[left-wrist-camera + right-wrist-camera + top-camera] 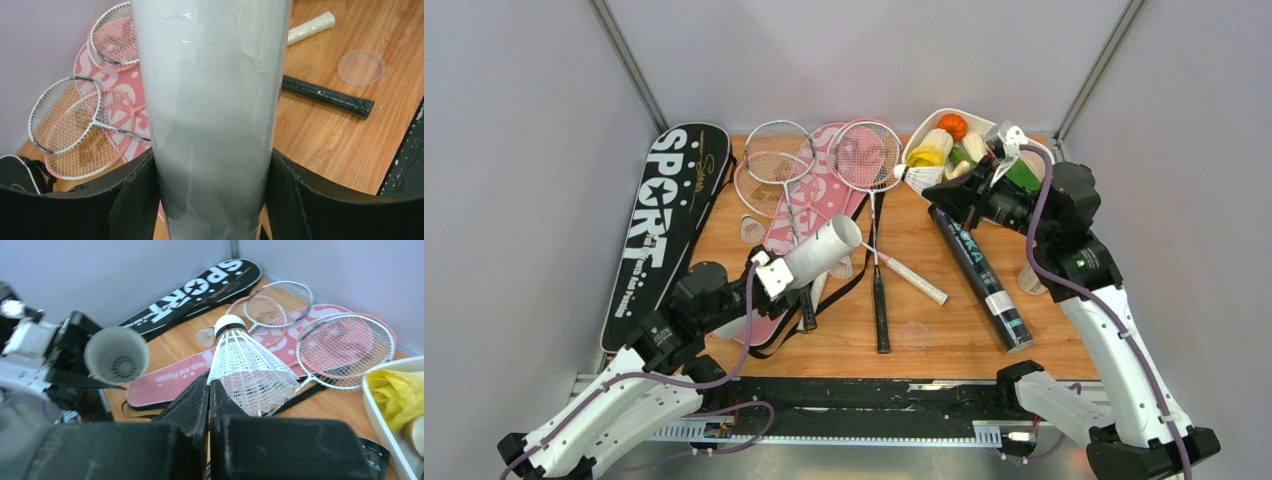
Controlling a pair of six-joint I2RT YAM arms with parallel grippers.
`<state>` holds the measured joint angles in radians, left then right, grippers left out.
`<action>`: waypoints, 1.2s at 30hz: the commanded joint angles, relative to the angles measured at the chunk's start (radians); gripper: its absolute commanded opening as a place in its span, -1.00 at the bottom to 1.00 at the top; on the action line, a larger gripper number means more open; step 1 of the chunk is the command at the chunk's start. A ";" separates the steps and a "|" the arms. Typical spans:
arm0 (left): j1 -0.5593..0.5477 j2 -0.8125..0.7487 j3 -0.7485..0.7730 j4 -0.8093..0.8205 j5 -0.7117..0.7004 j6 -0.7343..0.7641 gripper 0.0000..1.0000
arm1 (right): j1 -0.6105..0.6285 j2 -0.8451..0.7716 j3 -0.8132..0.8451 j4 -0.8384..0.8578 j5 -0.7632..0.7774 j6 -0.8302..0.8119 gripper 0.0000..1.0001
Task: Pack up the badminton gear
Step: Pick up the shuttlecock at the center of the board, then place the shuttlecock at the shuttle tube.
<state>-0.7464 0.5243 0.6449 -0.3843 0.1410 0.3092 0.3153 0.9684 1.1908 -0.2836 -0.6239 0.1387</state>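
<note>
Right hand point(946, 185) pinches a white shuttlecock point(916, 177) by the edge of its skirt near the white bowl point(931, 130) at the back of the wooden surface point(944, 335), while the left hand point(776, 275) grips a white tube point(822, 250), its open mouth tilted up toward the middle; four rackets point(776, 160) lie over and beside the pink cover point(809, 195), the black SPORT cover point(664, 225) leans at the left wall and a black tube point(982, 275) lies to the right. From the left wrist, the tube point(212, 110) fills the frame between spread black fingers point(135, 200) pressed to its sides — a clear lid point(361, 67) sits loose on the wood. From the right wrist, clenched fingers point(197, 405) nip the shuttlecock point(247, 365) at its rim, cork pointing toward the tube's mouth point(116, 355), well apart. So thin a hold could let the shuttlecock twist or drop in transit, and a skirt arriving off-centre would likely catch the tube's lip. Plain grey walls close the surface in on three sides.
</note>
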 commanded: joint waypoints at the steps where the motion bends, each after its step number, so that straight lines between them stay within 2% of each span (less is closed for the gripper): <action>1: 0.001 0.007 0.075 -0.036 -0.009 0.077 -0.34 | 0.016 -0.025 0.044 -0.141 -0.222 -0.064 -1.00; 3: 0.001 0.018 0.082 -0.062 -0.012 0.096 -0.34 | 0.034 -0.035 0.043 -0.150 -0.284 -0.071 -1.00; 9: 0.001 0.041 0.111 -0.098 0.001 0.099 -0.35 | 0.109 -0.023 0.049 -0.192 -0.334 -0.101 -1.00; 20: 0.001 0.039 0.129 -0.149 0.067 0.159 -0.34 | 0.331 0.121 0.085 -0.205 -0.258 -0.195 -1.00; 28: 0.001 0.016 0.120 -0.166 0.097 0.259 -0.35 | 0.406 0.234 0.144 -0.267 -0.233 -0.263 -1.00; 36: 0.001 0.017 0.110 -0.152 0.102 0.292 -0.35 | 0.454 0.303 0.175 -0.282 -0.222 -0.284 -1.00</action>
<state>-0.7460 0.5518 0.7212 -0.5945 0.2115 0.5491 0.7521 1.2491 1.3163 -0.5686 -0.8536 -0.0994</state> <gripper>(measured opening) 0.726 0.004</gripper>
